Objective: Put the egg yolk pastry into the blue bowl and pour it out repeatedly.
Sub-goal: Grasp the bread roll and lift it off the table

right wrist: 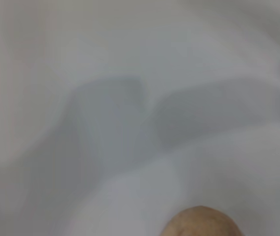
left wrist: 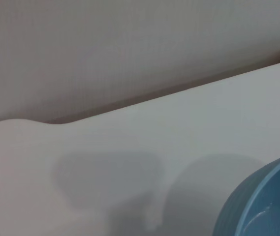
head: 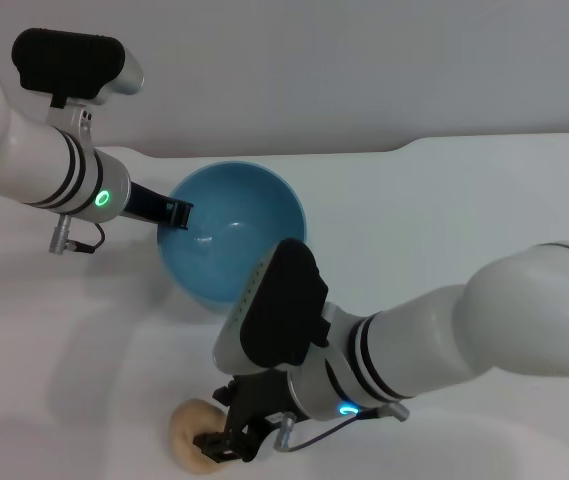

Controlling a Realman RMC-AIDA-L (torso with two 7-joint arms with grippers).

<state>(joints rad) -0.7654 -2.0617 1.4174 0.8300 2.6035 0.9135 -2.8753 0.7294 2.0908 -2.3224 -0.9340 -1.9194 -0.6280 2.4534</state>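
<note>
Head view: right jaws straddle egg yolk pastry; touching.

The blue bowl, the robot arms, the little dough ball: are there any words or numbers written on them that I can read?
None: no words, numbers or brand marks can be read in any view.
The blue bowl is plain inside and out.
The egg yolk pastry has no print.
The arms carry only glowing green and blue rings, which are lights, not letters.
The left gripper at the bowl's rim and the right gripper at the pastry show no labels.
</note>
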